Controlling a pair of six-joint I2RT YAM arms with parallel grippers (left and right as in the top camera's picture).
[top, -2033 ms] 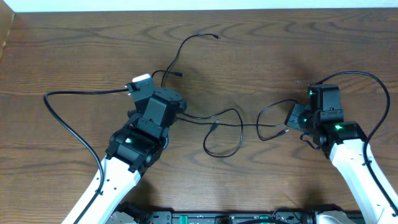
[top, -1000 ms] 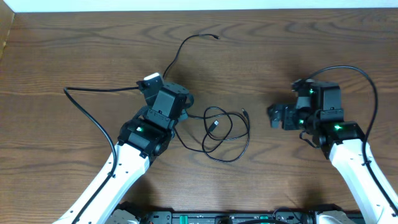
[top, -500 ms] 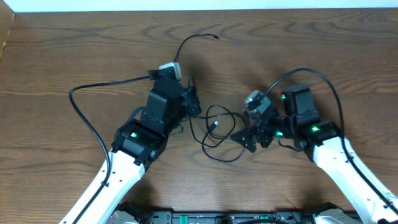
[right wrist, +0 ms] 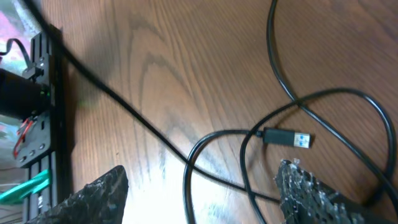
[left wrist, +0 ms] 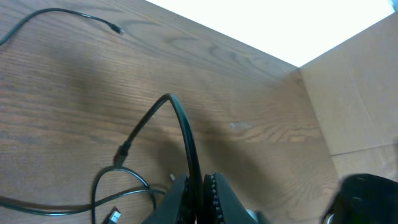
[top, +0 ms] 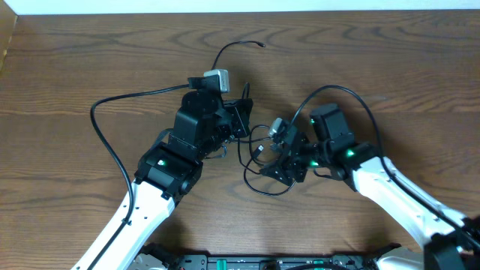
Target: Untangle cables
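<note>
The brown table (top: 75,60) carries everything. The left arm (top: 161,169) reaches up from the near edge, and its own lead (top: 142,95) loops wide on the left. The left gripper (top: 241,116) sits at the left edge of the cables (top: 251,184), which lie tangled in loops at mid-table. One cable runs off toward the far edge and ends in a tip (top: 260,45). The right gripper (top: 281,154) hangs over the right side of the tangle and hides part of it from above. A second lead (top: 334,87) arches behind it.

There are two arms, two grippers and two leads. One USB plug (top: 259,150) shows in the heap. How many cables make up the heap I cannot tell.

Only the left wrist view shows the left fingers (left wrist: 217,193) pressed together on a black strand (left wrist: 185,127). The strand arcs up from them and drops to a small connector (left wrist: 121,152). A cardboard box (left wrist: 360,93) stands at the table's right.

Only the right wrist view shows the right fingers (right wrist: 99,196) spread wide and holding nothing. The loops and the USB plug lie on the wood between them, and a black rail (right wrist: 46,93) runs along the left.
</note>
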